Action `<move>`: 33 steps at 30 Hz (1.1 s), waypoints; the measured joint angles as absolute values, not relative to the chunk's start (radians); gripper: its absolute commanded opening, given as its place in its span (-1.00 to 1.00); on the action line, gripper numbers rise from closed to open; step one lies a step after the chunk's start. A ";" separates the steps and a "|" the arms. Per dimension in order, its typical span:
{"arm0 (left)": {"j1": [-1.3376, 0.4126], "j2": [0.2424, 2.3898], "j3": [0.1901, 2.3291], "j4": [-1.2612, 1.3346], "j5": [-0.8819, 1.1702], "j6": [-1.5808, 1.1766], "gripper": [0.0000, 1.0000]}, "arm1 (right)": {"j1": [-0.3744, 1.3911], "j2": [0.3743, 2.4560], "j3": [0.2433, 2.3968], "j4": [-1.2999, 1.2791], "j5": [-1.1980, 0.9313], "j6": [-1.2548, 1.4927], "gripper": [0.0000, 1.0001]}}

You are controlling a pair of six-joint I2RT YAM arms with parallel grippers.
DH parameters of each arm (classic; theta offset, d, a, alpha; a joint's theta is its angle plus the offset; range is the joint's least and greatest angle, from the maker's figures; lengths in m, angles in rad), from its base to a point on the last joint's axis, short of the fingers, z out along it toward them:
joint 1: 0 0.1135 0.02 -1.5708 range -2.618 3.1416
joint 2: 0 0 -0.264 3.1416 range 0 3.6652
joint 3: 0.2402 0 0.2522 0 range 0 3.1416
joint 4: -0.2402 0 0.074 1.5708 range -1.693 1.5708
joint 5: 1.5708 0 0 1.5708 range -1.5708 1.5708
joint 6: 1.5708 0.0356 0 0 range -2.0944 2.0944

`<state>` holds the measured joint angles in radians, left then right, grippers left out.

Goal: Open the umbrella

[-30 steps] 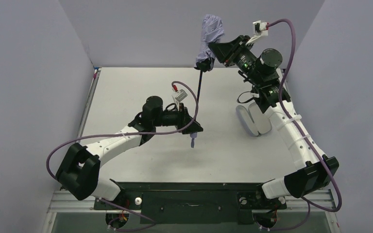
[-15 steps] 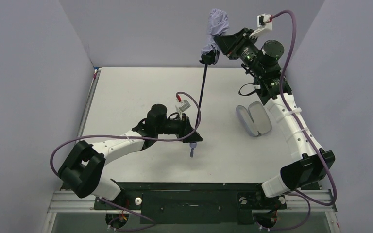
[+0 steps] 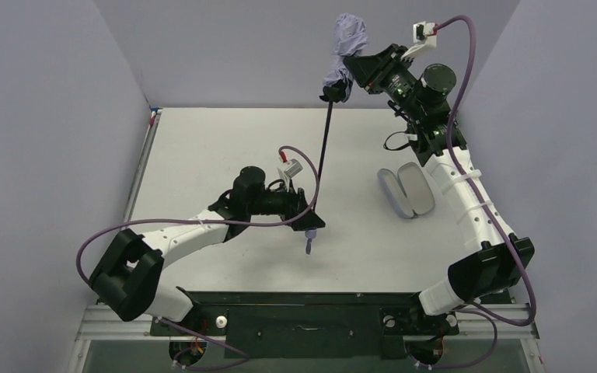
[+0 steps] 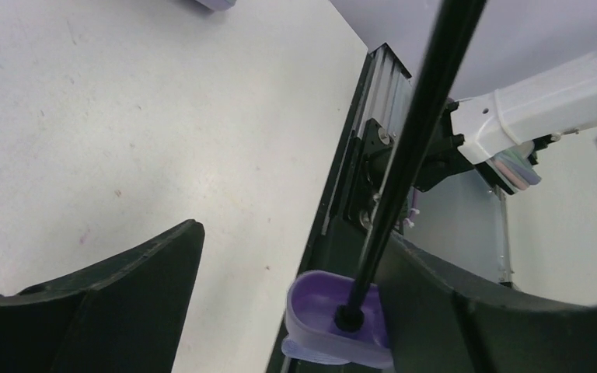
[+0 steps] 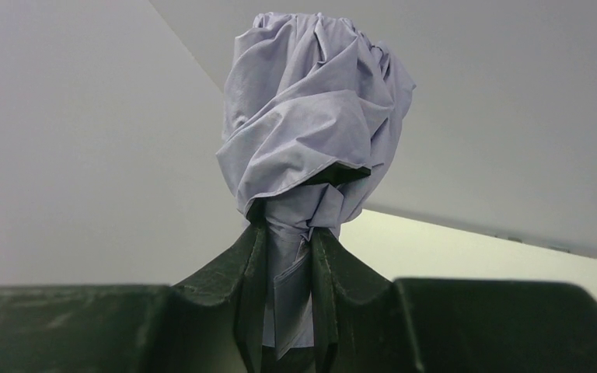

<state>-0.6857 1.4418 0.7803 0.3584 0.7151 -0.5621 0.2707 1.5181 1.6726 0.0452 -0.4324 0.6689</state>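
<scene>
The umbrella's pale lilac fabric bundle (image 3: pixel 347 48) is held high over the table's far edge, folded. My right gripper (image 3: pixel 350 68) is shut on its lower part; in the right wrist view the fingers (image 5: pixel 253 256) pinch the fabric (image 5: pixel 315 132). The thin black shaft (image 3: pixel 322 155) runs down, stretched out, to the small lilac handle (image 3: pixel 308 242). My left gripper (image 3: pixel 311 223) sits around the shaft just above the handle. In the left wrist view its jaws stand wide apart (image 4: pixel 291 231); the shaft (image 4: pixel 416 140) passes between them and the handle (image 4: pixel 334 326) lies against the right finger only.
An open grey-blue glasses case (image 3: pixel 406 191) lies on the white table (image 3: pixel 202 155) under the right arm. Grey walls close in the left, back and right. The black base rail (image 3: pixel 303 311) runs along the near edge.
My right gripper has moved the fabric bundle slightly away, and the shaft has lengthened. My left arm has dropped a little nearer; the handle has moved nearer with it.
</scene>
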 measured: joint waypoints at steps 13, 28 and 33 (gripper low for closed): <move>-0.593 1.193 0.976 0.173 0.739 -0.482 0.94 | 0.280 1.375 1.383 0.231 -0.622 0.667 -1.00; -0.439 1.253 1.187 0.208 0.712 -0.542 0.94 | 0.450 1.280 1.325 0.113 -0.781 0.512 -1.00; -0.503 1.288 1.187 0.245 0.673 -0.587 1.00 | 0.501 1.259 1.325 0.020 -0.696 0.417 -1.00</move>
